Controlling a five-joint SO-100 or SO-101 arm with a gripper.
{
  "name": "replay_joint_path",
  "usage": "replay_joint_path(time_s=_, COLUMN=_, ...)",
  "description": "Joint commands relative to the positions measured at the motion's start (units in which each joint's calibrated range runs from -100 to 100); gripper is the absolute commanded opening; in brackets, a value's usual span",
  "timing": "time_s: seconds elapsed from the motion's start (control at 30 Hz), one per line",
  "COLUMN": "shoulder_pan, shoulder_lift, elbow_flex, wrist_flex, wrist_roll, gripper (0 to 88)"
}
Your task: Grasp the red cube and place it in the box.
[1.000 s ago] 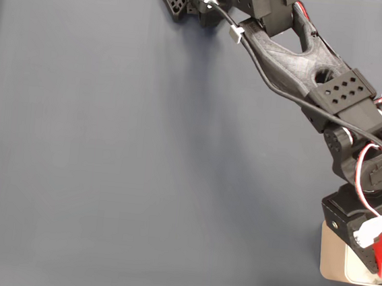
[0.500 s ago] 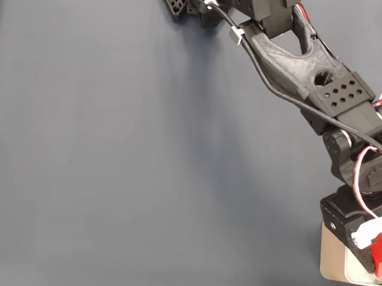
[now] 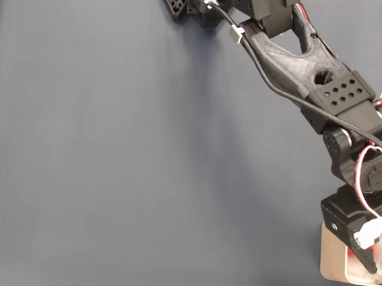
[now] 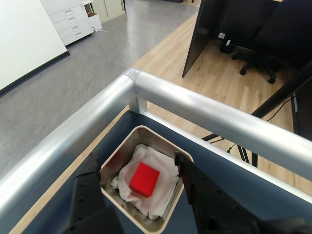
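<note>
Office flooring lies beyond the table rail as the red cube (image 4: 144,179), seemingly light and rigid, flat-sided for pinching, rests on padding in the box (image 4: 168,145); the gripper (image 4: 136,185) hangs spread, empty

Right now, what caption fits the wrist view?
Red cube resting on white padding inside the box, open gripper above.

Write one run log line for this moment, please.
stage: release | small bright red cube: lying on white padding inside beige rounded box | end effector: open, above box | cube: free
</note>
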Motion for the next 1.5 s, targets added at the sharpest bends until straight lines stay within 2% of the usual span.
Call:
replay_joint_path(time_s=0.0, shoulder_pan=0.2, shoulder_lift=-1.1, elbow_flex=-2.9, wrist_flex=-0.1, wrist_roll=0.5, gripper=39.3)
replay_joint_path(time_s=1.17, shoulder_pan=0.2, shoulder_lift=-1.3, elbow_flex=-2.9, wrist_flex=-0.5, wrist_roll=-0.2, gripper=39.4)
replay_joint_path(time_s=1.27, shoulder_pan=0.4, shoulder_lift=-1.9, elbow_flex=-2.7, wrist_flex=-0.5, wrist_roll=-0.4, gripper=33.0)
replay_joint_path(time_s=1.43, shoulder_pan=2.7, shoulder_lift=-5.0, elbow_flex=0.6, wrist_flex=-1.0, wrist_roll=-0.6, gripper=0.9)
replay_joint_path(time_s=1.47, shoulder_pan=3.8, shoulder_lift=-6.1, elbow_flex=2.0, wrist_flex=-1.2, wrist_roll=-0.5, gripper=0.0)
